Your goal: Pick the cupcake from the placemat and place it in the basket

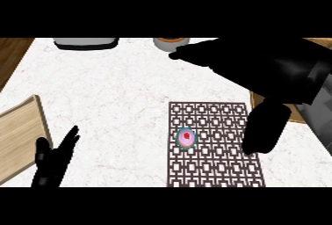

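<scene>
The right robot hand (272, 74) hung spread open above the placemat (217, 145) – holding nothing; the left robot hand (55, 160) rested open.

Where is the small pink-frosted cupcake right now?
In the head view, the small pink-frosted cupcake sits on the brown lattice-patterned placemat, near its left edge, left of the robot's black right hand.
</scene>
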`<state>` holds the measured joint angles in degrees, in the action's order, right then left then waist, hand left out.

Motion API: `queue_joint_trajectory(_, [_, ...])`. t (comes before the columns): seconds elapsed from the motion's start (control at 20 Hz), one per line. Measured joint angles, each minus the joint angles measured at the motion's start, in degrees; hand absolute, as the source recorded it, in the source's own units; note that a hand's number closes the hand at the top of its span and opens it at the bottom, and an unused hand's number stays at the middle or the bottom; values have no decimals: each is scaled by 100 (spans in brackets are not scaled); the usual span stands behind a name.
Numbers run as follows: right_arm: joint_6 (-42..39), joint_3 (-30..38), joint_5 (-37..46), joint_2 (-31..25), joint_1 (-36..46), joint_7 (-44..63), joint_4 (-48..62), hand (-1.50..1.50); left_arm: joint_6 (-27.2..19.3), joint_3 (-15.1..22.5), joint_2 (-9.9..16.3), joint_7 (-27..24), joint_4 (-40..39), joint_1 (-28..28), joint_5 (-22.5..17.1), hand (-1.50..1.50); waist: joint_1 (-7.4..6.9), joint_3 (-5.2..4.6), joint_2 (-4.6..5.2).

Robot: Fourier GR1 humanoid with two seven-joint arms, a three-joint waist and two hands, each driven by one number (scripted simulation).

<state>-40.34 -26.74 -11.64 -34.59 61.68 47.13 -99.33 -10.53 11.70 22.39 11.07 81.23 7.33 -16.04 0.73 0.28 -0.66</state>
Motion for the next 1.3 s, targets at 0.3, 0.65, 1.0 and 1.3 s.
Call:
queue_joint_trajectory(0.3, [-228, 149, -388, -214, -252, 101, -262, -150, 54, -41, -36, 95, 41, -31, 85, 0, -41, 2, 19])
queue_joint_trajectory(0.65, [-179, 106, 132, 223, -804, 101, -419, -150, 234, -145, -132, 84, -83, -133, 141, 0, -84, 11, 33])
queue_joint_trajectory(1.0, [-21, -155, 1380, 870, -1502, -316, -364, -150, 240, -226, -190, 164, 43, -74, 284, 0, -114, 11, 46])
queue_joint_trajectory(1.3, [70, -543, 2453, 1177, -2008, -784, -146, -150, 368, -344, -272, 50, -74, -87, 327, 0, -109, 13, 48])
